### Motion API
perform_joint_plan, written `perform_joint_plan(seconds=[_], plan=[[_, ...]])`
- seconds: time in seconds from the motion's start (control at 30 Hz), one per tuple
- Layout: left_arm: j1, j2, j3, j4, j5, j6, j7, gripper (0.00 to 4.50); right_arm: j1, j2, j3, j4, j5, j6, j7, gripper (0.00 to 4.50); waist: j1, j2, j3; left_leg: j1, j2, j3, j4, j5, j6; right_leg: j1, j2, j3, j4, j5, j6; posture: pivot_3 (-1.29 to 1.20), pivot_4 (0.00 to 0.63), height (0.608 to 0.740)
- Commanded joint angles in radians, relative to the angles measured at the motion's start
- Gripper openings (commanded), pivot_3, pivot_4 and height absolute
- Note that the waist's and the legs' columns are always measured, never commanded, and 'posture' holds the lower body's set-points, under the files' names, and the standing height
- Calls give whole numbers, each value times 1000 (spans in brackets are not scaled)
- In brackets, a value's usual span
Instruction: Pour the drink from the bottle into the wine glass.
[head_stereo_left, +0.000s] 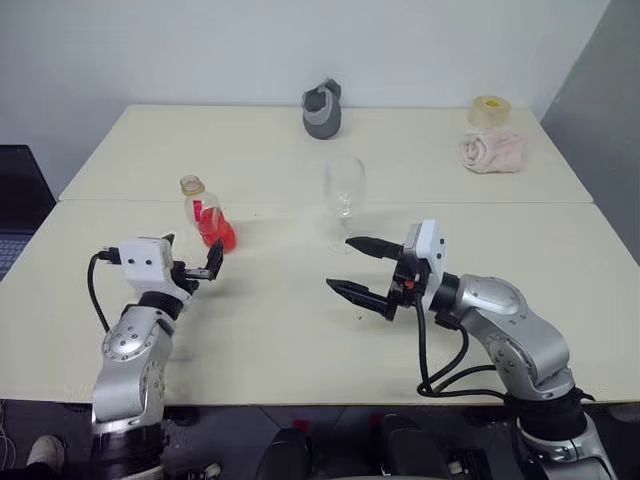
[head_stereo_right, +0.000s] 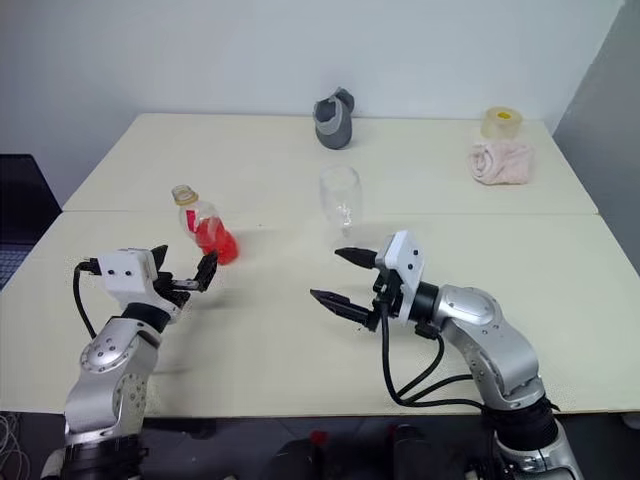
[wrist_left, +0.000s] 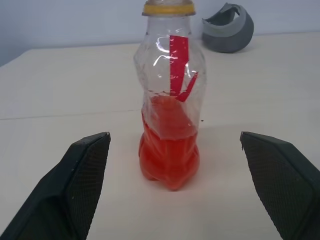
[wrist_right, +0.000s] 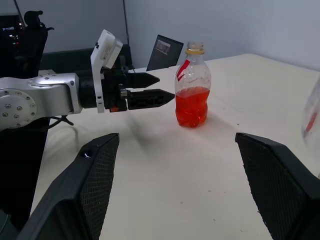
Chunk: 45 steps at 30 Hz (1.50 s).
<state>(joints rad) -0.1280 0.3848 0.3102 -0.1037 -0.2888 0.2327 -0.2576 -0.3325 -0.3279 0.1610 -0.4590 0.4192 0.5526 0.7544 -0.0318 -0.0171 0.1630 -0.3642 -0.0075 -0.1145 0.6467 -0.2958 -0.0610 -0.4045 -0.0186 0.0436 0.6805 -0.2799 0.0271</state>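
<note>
Clearly the bottle (head_stereo_left: 207, 217) is standing upright toward the table's (head_stereo_left: 300, 330) left edge, about half full of drink (wrist_left: 168, 155), so it is looking light, thin-walled and squashy; the waist under the cap suits a grip. The left pincer (head_stereo_left: 195, 268) is hanging spread just before it, the right pincer (head_stereo_left: 362, 268) spread near the fragile wine glass (head_stereo_left: 343, 194). A grey object (head_stereo_left: 322, 108), a tape roll (head_stereo_left: 490, 109) and a cloth (head_stereo_left: 492, 150) are sitting along the far edge, blocking nothing.

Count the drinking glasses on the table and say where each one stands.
1: the wine glass stands mid-table, right of the bottle and ahead of the right gripper.
</note>
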Motion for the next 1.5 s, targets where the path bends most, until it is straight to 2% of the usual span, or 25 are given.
perform_joint_plan(seconds=[0.03, 0.47, 0.77, 0.87, 1.1, 1.17, 1.2, 1.37, 1.5], plan=[[-50, 13, 3, 40, 26, -60, -1, 4500, -23, 4, 3, -12, -3, -36, -15, 3956, 0, 0, 0, 0, 0, 0, 0, 0, 0, 0, 0, 0, 0, 0, 0, 0, 150, 740], [-229, 22, -16, 305, 71, -192, -30, 4500, -35, -11, 5, -19, 0, -50, -38, 3956, 0, 0, 0, 0, 0, 0, 0, 0, 0, 0, 0, 0, 0, 0, 0, 0, 150, 740], [-397, 10, -52, 595, 96, -337, -68, 4500, -34, -21, 8, -35, 13, -35, -45, 3956, -1, 0, 0, 0, 0, 0, 0, 0, 0, 0, 0, -1, 0, 0, 0, 0, 150, 740], [-428, 11, -49, 650, 90, -374, -79, 3859, -33, -25, 5, -41, 15, -30, -49, 3986, -1, 0, 0, 0, 0, 0, 0, 0, 0, 0, 0, -1, 0, 0, 0, 0, 150, 740], [-431, 22, -42, 682, 80, -403, -93, 1607, -46, -16, 5, -30, 16, -32, -63, 3986, -1, 0, 0, 0, 0, -1, 1, 0, -1, 0, 0, -1, 0, 0, 0, 0, 150, 740], [-427, 25, -40, 673, 80, -400, -92, 1163, -49, -12, 12, -27, 15, -35, -64, 3986, -1, 0, 0, 0, 0, -1, 1, 0, 0, 0, 0, -1, 0, 0, 0, 0, 150, 740], [-426, 26, -41, 667, 81, -397, -91, 1040, -51, -11, 14, -24, 13, -37, -64, 3986, -1, 0, 0, 0, 0, -1, 1, 0, 0, 0, 0, -1, 0, 0, 0, 0, 150, 740], [-438, 61, -100, 626, 149, -385, -103, 1011, -57, -12, 8, -7, 3, -44, -68, 3986, -1, 0, 0, -1, 0, -1, 1, 0, -1, 0, 0, -1, 0, 0, 0, 0, 150, 740], [-550, 101, -154, 678, 206, -400, -131, 1011, -95, -21, -36, 26, 4, -29, -94, 3986, 0, -2, 1, -1, -1, -2, 1, 0, 0, -1, 0, -2, 0, 0, 0, 0, 150, 740]])
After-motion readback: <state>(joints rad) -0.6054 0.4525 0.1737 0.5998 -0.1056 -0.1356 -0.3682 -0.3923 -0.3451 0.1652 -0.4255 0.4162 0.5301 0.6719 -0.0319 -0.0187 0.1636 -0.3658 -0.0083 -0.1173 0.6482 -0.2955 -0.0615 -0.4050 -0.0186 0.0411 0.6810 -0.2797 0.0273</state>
